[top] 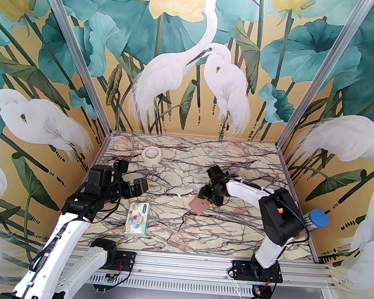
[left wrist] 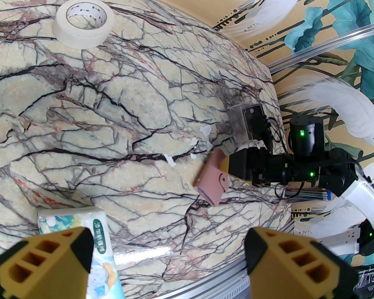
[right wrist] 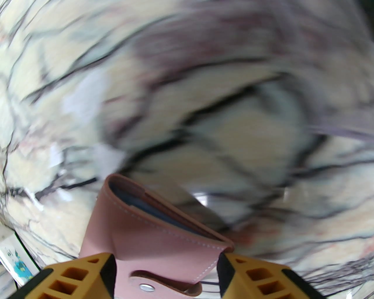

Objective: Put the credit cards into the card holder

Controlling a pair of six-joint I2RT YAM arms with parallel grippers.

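Note:
The card holder [right wrist: 157, 233] is a dusty-pink folded wallet with a round snap and a blue-grey lining. My right gripper [right wrist: 166, 264] is shut on its snap end. It hangs tilted just above the marble table [top: 179, 236], right of centre, and also appears as the card holder [top: 199, 205] and the card holder [left wrist: 211, 181]. Behind the right gripper [top: 207, 197] stands a small clear box [left wrist: 244, 125] with a dark card [left wrist: 253, 119] upright in it. My left gripper [left wrist: 169, 262] is open and empty at the left of the table, above the tissue pack.
A cartoon-printed tissue pack [top: 138, 218] lies front left. A roll of pale tape [top: 150, 155] sits at the back left. Small white scraps [left wrist: 204, 131] lie near the middle. A blue-capped tube [top: 318, 218] stands at the right edge, beside the right arm's elbow.

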